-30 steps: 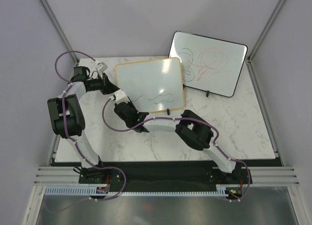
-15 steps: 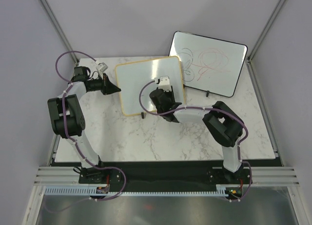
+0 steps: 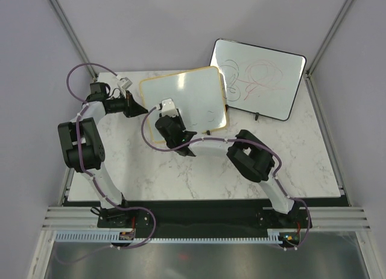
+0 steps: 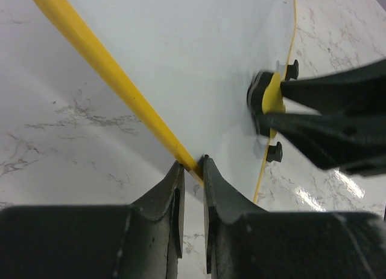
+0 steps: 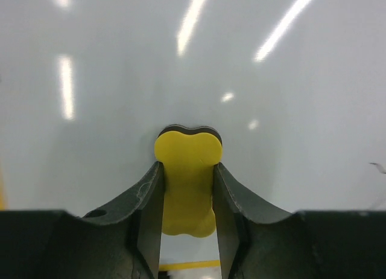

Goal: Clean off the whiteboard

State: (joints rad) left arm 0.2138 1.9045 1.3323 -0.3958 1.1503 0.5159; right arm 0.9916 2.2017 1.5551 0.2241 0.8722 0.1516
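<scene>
So the whiteboard [image 3: 193, 89] sits tilted on the bench [image 3: 289, 152], just left of the bigger black-framed board [image 3: 259, 76]. The left gripper [image 4: 192, 163] is pinched nearly shut on the whiteboard's yellowish frame [image 4: 102, 61] at its left edge. My guess is that's purely to brace it so it doesn't skid while being rubbed. The right gripper [image 5: 187, 170] is clamped on a little yellow eraser [image 5: 188, 147], with its dark pad pressed flat against the whiteboard's lower-left area. Most of the surface looks clean, but there's a faint squiggle [image 3: 211, 115] near the whiteboard's right side, so I'd say it's nearly done, not finished.
</scene>
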